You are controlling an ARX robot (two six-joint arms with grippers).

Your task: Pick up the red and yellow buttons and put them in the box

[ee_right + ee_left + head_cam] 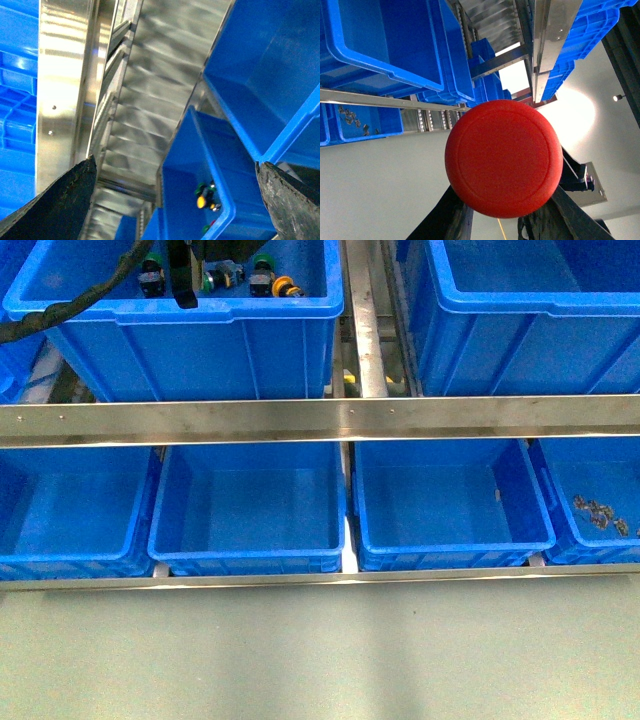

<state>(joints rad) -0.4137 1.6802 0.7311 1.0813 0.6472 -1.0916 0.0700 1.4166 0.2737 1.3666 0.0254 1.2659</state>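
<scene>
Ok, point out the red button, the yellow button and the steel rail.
red button (503, 157), left wrist view, cap centre.
yellow button (288, 285), front view, yellow cap.
steel rail (320, 420), front view, mid face.

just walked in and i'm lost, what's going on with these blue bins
The robot's left hand is shut on a round red button cap. Its right hand is open and empty. A yellow-capped switch lies with others in the upper left blue plastic bin; nothing red or yellow shows in the lower bins.

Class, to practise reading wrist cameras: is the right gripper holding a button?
No, the right gripper stands open, with only shelving and blue bins showing between its fingers.
</scene>
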